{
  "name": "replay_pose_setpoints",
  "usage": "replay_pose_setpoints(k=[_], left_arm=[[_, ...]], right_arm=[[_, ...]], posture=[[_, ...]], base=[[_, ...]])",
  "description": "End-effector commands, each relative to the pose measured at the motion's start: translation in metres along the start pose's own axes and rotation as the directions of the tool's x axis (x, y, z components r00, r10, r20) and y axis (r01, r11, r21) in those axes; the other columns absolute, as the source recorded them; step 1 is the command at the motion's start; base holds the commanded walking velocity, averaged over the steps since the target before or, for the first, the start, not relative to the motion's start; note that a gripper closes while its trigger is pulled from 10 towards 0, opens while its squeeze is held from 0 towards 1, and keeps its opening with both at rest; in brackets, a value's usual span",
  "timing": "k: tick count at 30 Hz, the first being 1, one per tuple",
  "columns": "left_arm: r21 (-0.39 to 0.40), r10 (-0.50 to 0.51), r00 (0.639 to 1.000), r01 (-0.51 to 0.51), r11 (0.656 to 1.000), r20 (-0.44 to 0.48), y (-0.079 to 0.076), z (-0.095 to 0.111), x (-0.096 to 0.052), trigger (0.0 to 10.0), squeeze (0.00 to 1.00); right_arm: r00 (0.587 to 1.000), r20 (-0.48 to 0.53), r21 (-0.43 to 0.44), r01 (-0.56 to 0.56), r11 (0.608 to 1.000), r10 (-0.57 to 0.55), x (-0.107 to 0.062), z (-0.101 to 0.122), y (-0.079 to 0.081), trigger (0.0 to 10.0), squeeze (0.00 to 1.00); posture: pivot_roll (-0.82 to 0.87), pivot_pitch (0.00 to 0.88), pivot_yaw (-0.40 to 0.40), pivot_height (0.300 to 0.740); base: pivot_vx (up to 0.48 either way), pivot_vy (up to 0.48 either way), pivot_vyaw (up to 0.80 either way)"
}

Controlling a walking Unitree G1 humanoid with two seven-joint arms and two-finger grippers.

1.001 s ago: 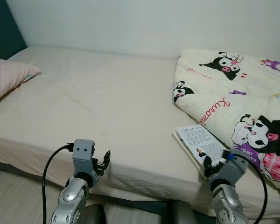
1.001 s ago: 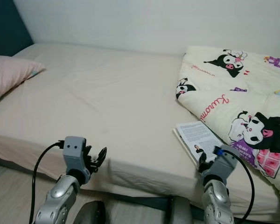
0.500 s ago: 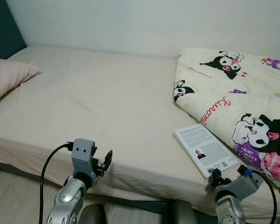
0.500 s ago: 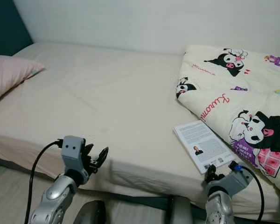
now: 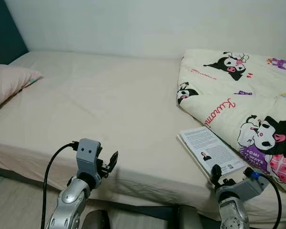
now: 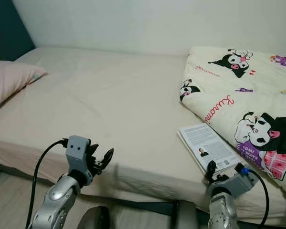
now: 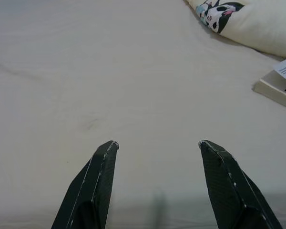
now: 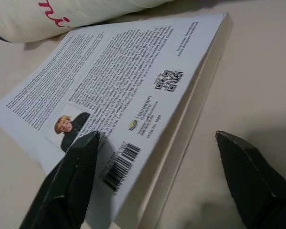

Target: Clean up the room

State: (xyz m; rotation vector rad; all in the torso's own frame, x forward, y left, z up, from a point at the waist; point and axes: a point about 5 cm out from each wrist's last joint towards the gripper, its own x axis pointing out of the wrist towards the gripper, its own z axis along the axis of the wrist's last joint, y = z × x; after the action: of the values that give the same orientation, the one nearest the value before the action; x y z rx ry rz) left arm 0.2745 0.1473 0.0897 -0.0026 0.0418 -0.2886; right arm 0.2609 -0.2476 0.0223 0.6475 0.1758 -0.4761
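Right gripper [image 5: 218, 174] spread wide at book [image 5: 210, 150] corner; straddle page edge, then pinch. Left gripper [image 7: 157, 145] spread, empty, over bed [image 5: 109, 105].

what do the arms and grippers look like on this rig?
Silver jointed arms with grey boxy wrist blocks. The left gripper and right gripper each have two long black tapered fingers. A black cable loops off each wrist; the right wrist has a blue connector.

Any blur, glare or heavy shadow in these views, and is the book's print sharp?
Eye views: even soft light, no glare, sheet slightly soft. Right wrist view: book cover print and barcode sharp, right gripper fingers soft, faint shadow beneath. Left wrist view: left gripper crisp, sheet evenly lit.
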Motion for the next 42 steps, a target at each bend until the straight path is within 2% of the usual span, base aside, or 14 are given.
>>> replay_pose_setpoints(k=[1,3,4,5,6,7,12,16,23,29,37,38,41,42], left_arm=[[0.039,-0.001,1.000,0.002,0.999,-0.022,0.003,-0.003,-0.003,10.0,0.00],[0.061,-0.013,1.000,0.014,0.998,-0.016,0.002,-0.002,-0.003,10.0,0.00],[0.080,-0.022,1.000,0.023,0.997,-0.014,0.001,-0.002,-0.003,10.0,0.00],[0.094,-0.029,1.000,0.030,0.995,-0.011,0.000,-0.001,-0.003,10.0,0.00],[0.102,-0.034,0.999,0.035,0.994,-0.010,-0.001,-0.001,-0.003,10.0,0.00],[0.111,-0.034,0.999,0.035,0.993,-0.008,-0.001,-0.001,-0.003,10.0,0.00],[0.146,-0.027,1.000,0.026,0.989,0.002,-0.001,0.001,-0.003,10.0,0.00],[0.158,-0.024,1.000,0.023,0.987,0.006,-0.002,0.002,-0.003,10.0,0.00],[0.201,-0.003,1.000,-0.003,0.980,0.027,0.002,0.005,-0.005,10.0,0.00],[0.211,0.002,0.999,-0.009,0.977,0.034,0.002,0.006,-0.005,10.0,0.00],[0.224,-0.003,0.999,-0.008,0.975,0.046,-0.001,0.007,-0.005,10.0,0.00],[0.227,-0.005,0.999,-0.006,0.974,0.048,-0.002,0.007,-0.005,10.0,0.00],[0.227,-0.005,0.999,-0.006,0.974,0.048,-0.002,0.007,-0.005,10.0,0.00],[0.229,-0.005,0.999,-0.006,0.974,0.051,-0.002,0.007,-0.005,10.0,0.00]], right_arm=[[0.997,-0.067,0.015,0.026,1.000,-0.025,-0.003,-0.015,-0.005,10.0,1.00],[0.994,-0.102,-0.008,0.044,0.999,-0.044,-0.002,-0.021,-0.007,10.0,1.00],[0.990,-0.128,-0.016,0.050,0.999,-0.052,-0.001,-0.024,-0.008,10.0,0.94],[0.987,-0.149,-0.025,0.054,0.998,-0.057,-0.001,-0.027,-0.008,10.0,0.67],[0.985,-0.162,-0.029,0.055,0.998,-0.059,-0.001,-0.029,-0.009,10.0,0.67],[0.980,-0.193,-0.033,0.031,0.999,-0.036,-0.002,-0.035,-0.007,10.0,0.00],[0.954,-0.294,0.050,-0.039,0.998,0.052,-0.004,-0.054,0.002,10.0,0.00],[0.946,-0.314,0.066,-0.060,0.996,0.078,-0.004,-0.059,0.006,10.0,0.00],[0.916,-0.340,0.209,-0.145,0.967,0.211,-0.001,-0.064,0.028,10.0,0.00],[0.884,-0.372,0.241,-0.203,0.949,0.283,-0.003,-0.069,0.037,10.0,0.00],[0.892,-0.370,0.269,-0.166,0.949,0.260,-0.004,-0.072,0.031,10.0,0.00],[0.897,-0.357,0.276,-0.167,0.946,0.263,-0.004,-0.070,0.029,0.6,0.00],[0.897,-0.357,0.276,-0.167,0.946,0.263,-0.004,-0.070,0.029,0.6,0.00],[0.898,-0.351,0.279,-0.169,0.945,0.264,-0.004,-0.069,0.027,0.0,0.00]], posture=[[0.04,0.087,0.026,0.569],[0.04,0.088,0.026,0.569],[0.04,0.088,0.026,0.569],[0.05,0.090,0.024,0.569],[0.05,0.090,0.024,0.569],[0.05,0.091,0.024,0.569],[0.06,0.100,0.028,0.569],[0.06,0.102,0.029,0.569],[0.06,0.110,0.030,0.569],[0.06,0.112,0.028,0.569],[0.06,0.111,0.029,0.569],[0.06,0.111,0.032,0.569],[0.06,0.111,0.032,0.569],[0.06,0.112,0.033,0.569]], base=[[0.000,0.000,0.00],[0.000,0.000,0.00],[0.000,0.000,0.00],[0.000,0.000,0.00],[0.000,0.000,0.00],[0.000,0.000,0.00],[0.000,0.000,0.00],[0.000,0.000,0.00],[0.000,0.000,0.00],[0.000,0.000,0.00],[0.000,0.000,0.00],[0.000,0.000,0.00],[0.000,0.000,0.00],[0.000,0.000,0.00]])
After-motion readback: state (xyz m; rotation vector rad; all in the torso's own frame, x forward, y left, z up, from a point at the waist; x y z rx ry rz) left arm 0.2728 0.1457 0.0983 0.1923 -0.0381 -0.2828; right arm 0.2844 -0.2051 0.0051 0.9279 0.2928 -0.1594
